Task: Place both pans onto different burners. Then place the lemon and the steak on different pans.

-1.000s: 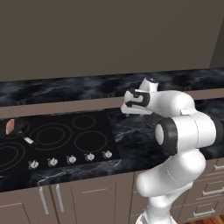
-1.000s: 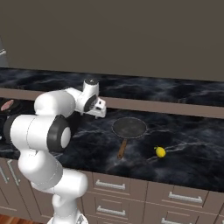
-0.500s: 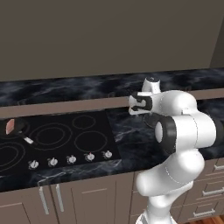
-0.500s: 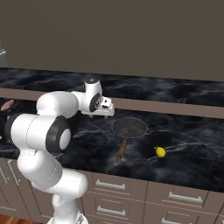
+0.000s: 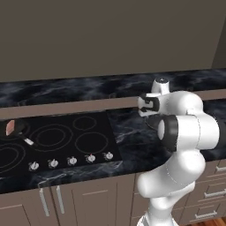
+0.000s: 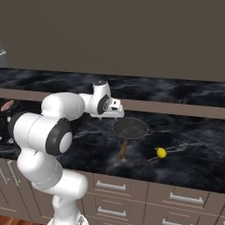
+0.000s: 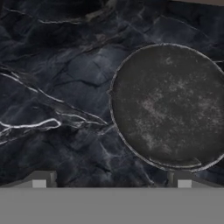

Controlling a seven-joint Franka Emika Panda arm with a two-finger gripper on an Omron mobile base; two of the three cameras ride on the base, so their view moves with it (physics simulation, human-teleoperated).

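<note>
Marble counter (image 6: 189, 145), open hand (image 7: 111, 181) above grey pan (image 7: 170, 107)

Grey pan (image 6: 129, 128): wide, round, shallow, dark mottled inside, upright on the black marble tabletop (image 6: 189, 145). Its long brown handle (image 6: 123, 149) points toward the front edge. In the hand view the pan (image 7: 168, 105) fills the right half, rim pale, inside empty.

Lemon (image 6: 161, 152): small, bright yellow, on the tabletop near the grey pan, to the right of the handle, not touching it.

Black pan (image 5: 16, 130): smaller, at the left rear of the cooktop (image 5: 97, 128), light-tipped handle (image 5: 27, 141) pointing forward-right.

Steak (image 5: 10, 127): pinkish-red slab, resting in the black pan.

Burners (image 5: 53, 137): 4 or more thin grey ring outlines, bare.
</note>
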